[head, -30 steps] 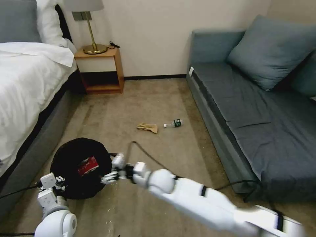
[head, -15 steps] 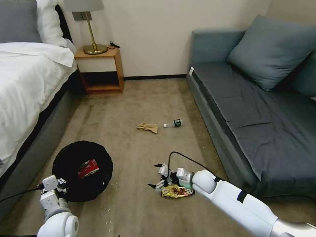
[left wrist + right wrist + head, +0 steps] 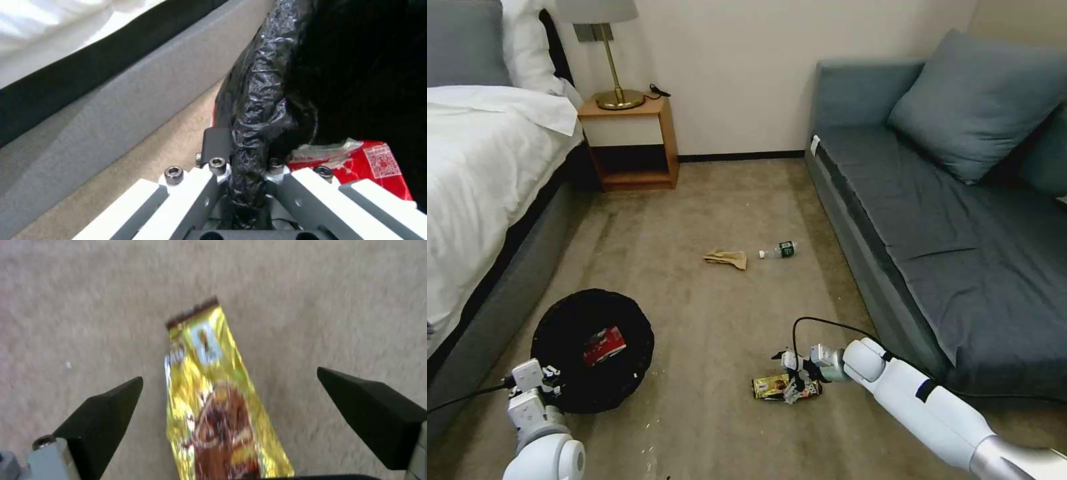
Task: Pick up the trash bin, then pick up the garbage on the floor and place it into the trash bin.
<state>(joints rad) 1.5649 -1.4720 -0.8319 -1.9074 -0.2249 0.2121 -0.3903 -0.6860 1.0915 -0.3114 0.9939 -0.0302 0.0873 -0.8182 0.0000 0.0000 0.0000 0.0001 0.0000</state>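
You see a trash bin [image 3: 564, 373] lined in crinkly black plastic, a red-and-white wrapper [image 3: 604, 346] inside; a shiny gold-and-brown snack wrapper [image 3: 213, 400] on beige carpet [image 3: 694, 220]; tan crumpled paper [image 3: 726, 258]; a clear bottle [image 3: 779, 251] with green label; a grey-blue sofa [image 3: 934, 207]; white bedding [image 3: 474, 173].

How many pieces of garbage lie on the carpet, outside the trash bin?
3: the gold wrapper under the right gripper, the tan paper mid-floor, and the small bottle beside it. Furniture may hide others.
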